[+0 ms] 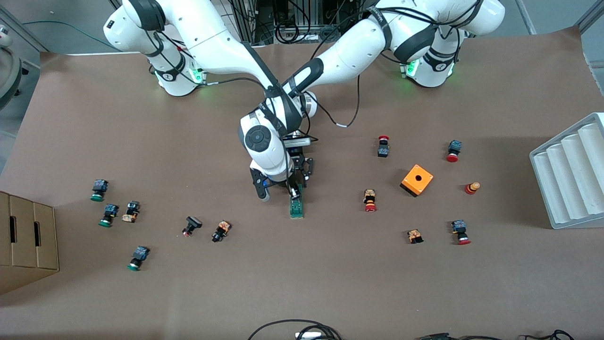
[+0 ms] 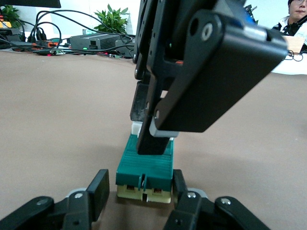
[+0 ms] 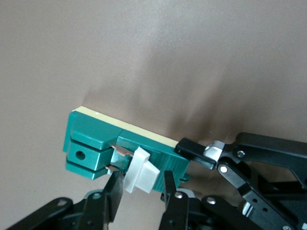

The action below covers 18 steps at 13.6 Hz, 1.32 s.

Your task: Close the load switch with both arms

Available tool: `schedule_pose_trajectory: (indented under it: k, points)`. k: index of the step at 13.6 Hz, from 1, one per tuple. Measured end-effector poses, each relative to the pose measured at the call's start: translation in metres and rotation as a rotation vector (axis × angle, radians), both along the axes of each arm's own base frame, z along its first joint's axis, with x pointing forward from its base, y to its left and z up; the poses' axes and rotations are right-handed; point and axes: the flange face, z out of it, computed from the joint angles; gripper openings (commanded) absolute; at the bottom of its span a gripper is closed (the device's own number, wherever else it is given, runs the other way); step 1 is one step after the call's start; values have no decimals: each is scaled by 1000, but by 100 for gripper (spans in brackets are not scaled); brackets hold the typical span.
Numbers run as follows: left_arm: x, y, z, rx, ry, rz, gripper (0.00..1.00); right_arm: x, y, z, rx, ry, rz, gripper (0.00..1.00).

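Note:
The green load switch [image 1: 297, 210] lies flat mid-table, its long side pointing at the front camera. My left gripper [image 1: 302, 177] comes in low from the end farther from that camera. In the left wrist view my left gripper [image 2: 139, 186] is part open around that end of the load switch [image 2: 144, 163]. My right gripper [image 1: 293, 192] hangs over the switch. In the right wrist view my right gripper [image 3: 140, 184] is open, a finger on either side of the white handle [image 3: 141, 170], with a gap at one side. A left gripper finger [image 3: 194, 152] presses the switch's side.
Red-capped and green-capped push buttons lie scattered toward both ends of the table. An orange cube box [image 1: 417, 180] sits toward the left arm's end, a white ridged tray [image 1: 571, 174] at that edge, and a cardboard box [image 1: 28, 236] at the right arm's edge.

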Motion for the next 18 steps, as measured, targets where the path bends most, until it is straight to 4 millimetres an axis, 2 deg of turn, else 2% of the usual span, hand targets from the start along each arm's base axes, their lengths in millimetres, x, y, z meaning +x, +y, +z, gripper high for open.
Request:
schedule_pose_trajectory:
  k: [9,18]
  points:
    - [0,0,0,0,0,0,61,0,0,2,4,-4,-2,28]
    - [0,0,0,0,0,0,62,1,-1,4,8,1,-8,28]
